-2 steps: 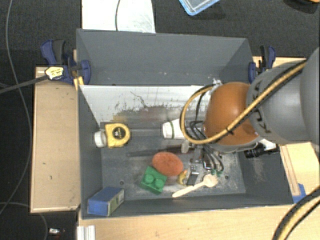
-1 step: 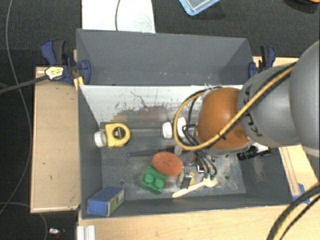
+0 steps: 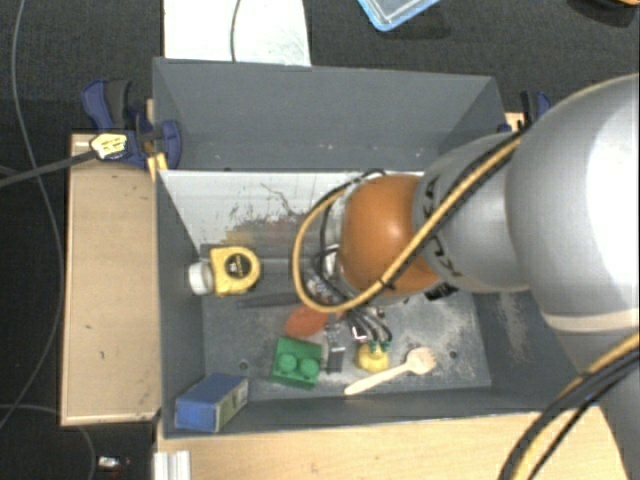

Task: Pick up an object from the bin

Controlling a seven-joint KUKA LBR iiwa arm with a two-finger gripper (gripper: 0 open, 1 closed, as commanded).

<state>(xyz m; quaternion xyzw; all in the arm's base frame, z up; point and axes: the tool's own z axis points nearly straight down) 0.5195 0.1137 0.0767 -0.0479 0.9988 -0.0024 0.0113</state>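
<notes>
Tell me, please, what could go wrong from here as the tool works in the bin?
1. The tool sits among a crowd: the green block, small yellow piece and wooden spoon lie close together, so it may catch two things or knock one aside.
2. The arm's orange cover and cables hide much of the tool from above, so a poor grip might go unnoticed.

orange thing (image 3: 303, 321): partly under arm (image 3: 560, 218) | small yellow thing (image 3: 374, 358): too small to identify | end effector (image 3: 352, 343): mostly hidden
</notes>
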